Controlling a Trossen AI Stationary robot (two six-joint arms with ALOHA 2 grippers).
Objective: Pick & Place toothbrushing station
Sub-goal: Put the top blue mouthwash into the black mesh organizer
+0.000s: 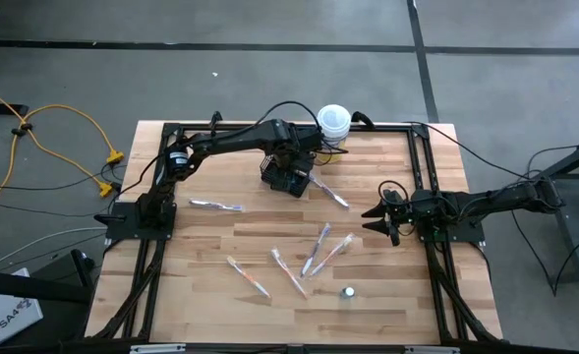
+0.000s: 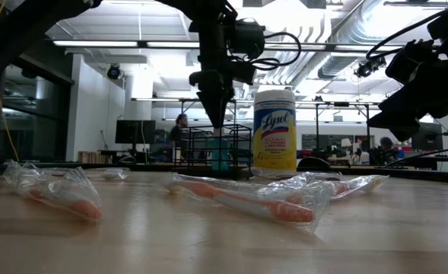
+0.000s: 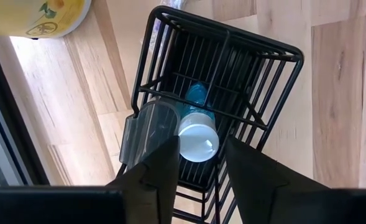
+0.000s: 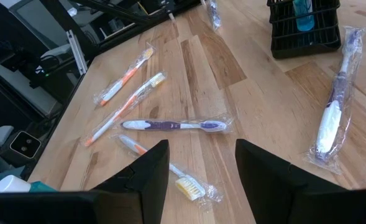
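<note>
Table: pale wood planks, black frame rails along left, right and far edges; near half mostly bare betw. scattered items.
Room: grey floor around table w/ yellow cable at left; in low view, open workshop w/ ceiling ducts and a person far behind.
Left arm: reaches from left rail across far part of table, ends over the basket.
Right arm: waits at right edge, clear of all items.
Canister: white lid, yellow label, upright at far edge just beside the basket.
Basket: small black wire mesh, upright, far-centre of table, well clear of side rails.
Left gripper: pointing straight down over basket's open top, fingers parted, nothing clamped; a white-topped tube sits betw. and below the tips.
Right gripper: fingers part open, empty, above wood near right rail.
Toothbrushes: wrapped in clear plastic, several loose in centre and near part of table, one toward left, one just beside basket.
Tube in basket: teal w/ white end, standing inside.
Second tube: standing alone nr the near edge, apart from brushes.
</note>
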